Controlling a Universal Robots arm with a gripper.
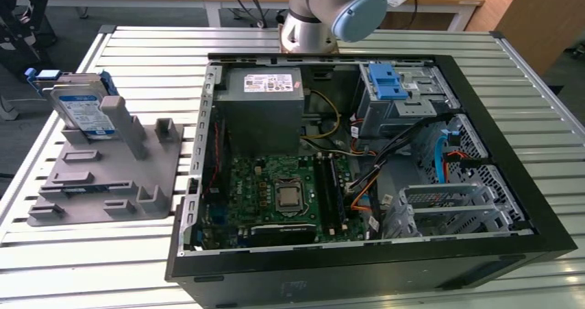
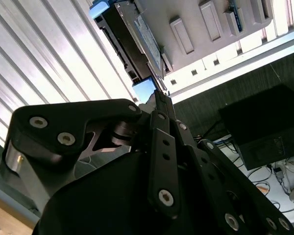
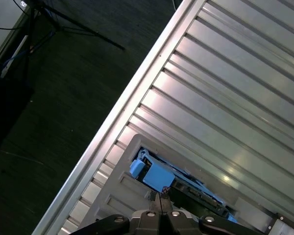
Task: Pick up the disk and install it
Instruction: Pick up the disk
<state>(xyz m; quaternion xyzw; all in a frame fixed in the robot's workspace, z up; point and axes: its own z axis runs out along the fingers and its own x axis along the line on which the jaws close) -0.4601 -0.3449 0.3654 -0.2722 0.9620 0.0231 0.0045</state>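
Second wrist view: my gripper (image 2: 159, 98), clenched on nothing, hangs above the disk (image 2: 137, 36), which stands on edge in the grey holder (image 2: 201, 34), blue end nearest me, long axis running away.

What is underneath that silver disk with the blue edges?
A grey moulded holder, resting on the slatted metal table. The disk stands on edge in it. The holder's upright post stands beside the disk.
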